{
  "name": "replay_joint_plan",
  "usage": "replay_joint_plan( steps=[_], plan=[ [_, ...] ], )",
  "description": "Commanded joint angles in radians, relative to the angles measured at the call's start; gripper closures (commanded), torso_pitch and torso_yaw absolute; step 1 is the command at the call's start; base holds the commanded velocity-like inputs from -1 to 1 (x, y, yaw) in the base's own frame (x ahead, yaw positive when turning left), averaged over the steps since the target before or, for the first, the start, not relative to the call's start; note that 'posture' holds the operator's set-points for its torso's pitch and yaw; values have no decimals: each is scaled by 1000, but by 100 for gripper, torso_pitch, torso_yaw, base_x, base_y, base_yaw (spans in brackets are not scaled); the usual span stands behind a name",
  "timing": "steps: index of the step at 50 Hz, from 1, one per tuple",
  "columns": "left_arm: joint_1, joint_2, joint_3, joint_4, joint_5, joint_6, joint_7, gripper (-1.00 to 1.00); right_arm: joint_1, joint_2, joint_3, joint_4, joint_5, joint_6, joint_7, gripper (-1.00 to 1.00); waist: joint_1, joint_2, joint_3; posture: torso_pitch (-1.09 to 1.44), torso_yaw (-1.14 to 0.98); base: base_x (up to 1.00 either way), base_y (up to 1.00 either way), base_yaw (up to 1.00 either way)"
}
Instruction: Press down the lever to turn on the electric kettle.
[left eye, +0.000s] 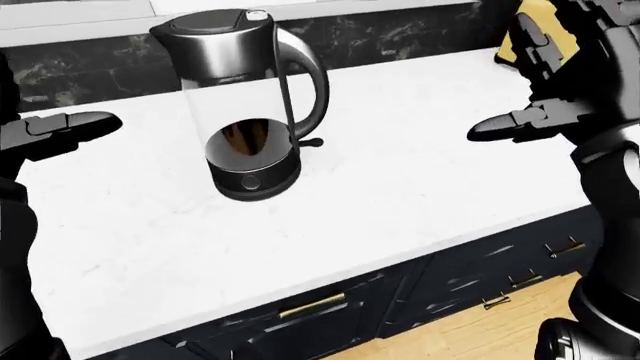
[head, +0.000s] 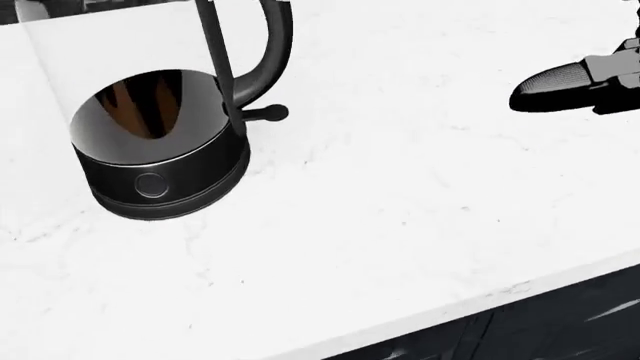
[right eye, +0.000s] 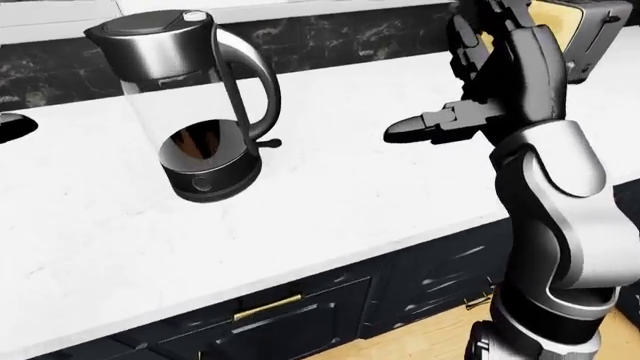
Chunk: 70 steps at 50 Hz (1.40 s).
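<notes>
The kettle (left eye: 245, 105) sits on the white worktop (left eye: 400, 202), toward the far left part of it, standing upright. It's got a clear body, a dark base with a round button, a steel lid and a curved handle on its right side. The lever (head: 268, 114) is a little black knob sticking out to the right at the bottom of the handle, just above the base. Nothing is touching it.

The right hand (right eye: 470, 90) hangs over the worktop well to the right of the kettle, fingers (right eye: 415, 129) spread wide and holding nothing; one of them points left toward the kettle, roughly level with the lever but well apart from it. The left hand (left eye: 55, 129) pokes in from the left edge of the left-eye view, also above the worktop, left of the kettle and not touching it. Only a flat dark bit of it shows, so it's hard to tell how its fingers stand.

Far right, there's a yellow thing (left eye: 535, 30) partly hidden by the right hand. Dark cabinets (left eye: 330, 307) with brass pulls run under the near edge of the worktop, wood floor (left eye: 470, 337) below.
</notes>
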Motion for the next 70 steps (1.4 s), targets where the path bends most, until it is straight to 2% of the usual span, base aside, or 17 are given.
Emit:
replay_joint_plan(
  steps=[1,2,3,7,16,17,22,25,28,29,32,36,38,42,43,52,70],
  plan=[
    [-13,14,11,-9,4,-20,1,-100,-30,-10,-15,5,12,-17,-28,-100,-2,20,-20,0,0,0,0,0],
    [-15,16,12,-10,2,-18,2,-100,-37,-10,-22,9,30,-9,-41,-100,-11,22,-26,0,0,0,0,0],
    [-14,17,13,-13,1,-16,2,-100,-47,-15,-28,19,47,1,-55,-100,2,3,-5,0,0,0,0,0],
    [-10,14,11,-17,3,-18,2,-100,-61,-28,-34,65,104,-8,-128,-100,18,-32,-13,0,0,0,0,0],
    [-11,17,16,-14,6,-18,-2,-100,-31,-26,3,139,30,-47,-180,-100,21,-33,-26,0,0,0,0,0],
    [-11,19,17,-15,4,-17,-2,-100,-30,-30,7,133,23,-51,-165,-100,50,-23,-45,0,0,0,0,100],
    [-14,21,16,-6,5,-21,-2,-100,-45,-25,-2,147,20,-33,-166,-100,51,-11,-25,0,0,0,0,100],
    [-13,20,14,-5,6,-23,-2,-100,-56,-23,-15,160,45,-8,-184,-100,53,-48,-17,0,0,0,0,100],
    [-12,19,15,-7,6,-24,-1,-100,-60,-27,-14,168,54,-11,-210,-100,25,-139,-7,0,0,0,0,94],
    [-12,19,15,-8,6,-24,-1,-100,-62,-31,-3,176,36,-18,-219,-100,23,-94,-7,0,0,0,0,27],
    [-11,17,14,-6,8,-27,-2,-100,-70,-28,-9,198,59,8,-236,-100,34,-96,-15,0,0,0,0,0],
    [-9,14,10,-5,12,-31,-2,-100,-95,-33,-3,226,76,32,-265,-100,33,-77,0,0,0,0,0,0],
    [-9,13,12,-4,15,-34,-3,-100,-79,-48,46,228,-11,-23,-243,-100,25,-58,4,0,0,0,0,0],
    [-8,9,3,15,45,-55,4,-100,-106,-19,35,232,3,37,-215,-100,5,18,-12,0,0,0,0,0],
    [-9,6,5,22,41,-53,3,-100,-108,-15,39,242,-8,39,-217,-100,8,-3,-3,0,0,0,0,0],
    [-12,6,4,37,59,-55,14,-100,-131,-14,76,288,-93,-12,-114,-100,23,-23,-20,0,0,0,0,0],
    [-14,26,25,41,-7,-31,35,-100,-246,27,117,583,-259,-149,2,-100,23,-14,-35,0,0,0,0,0]
  ],
)
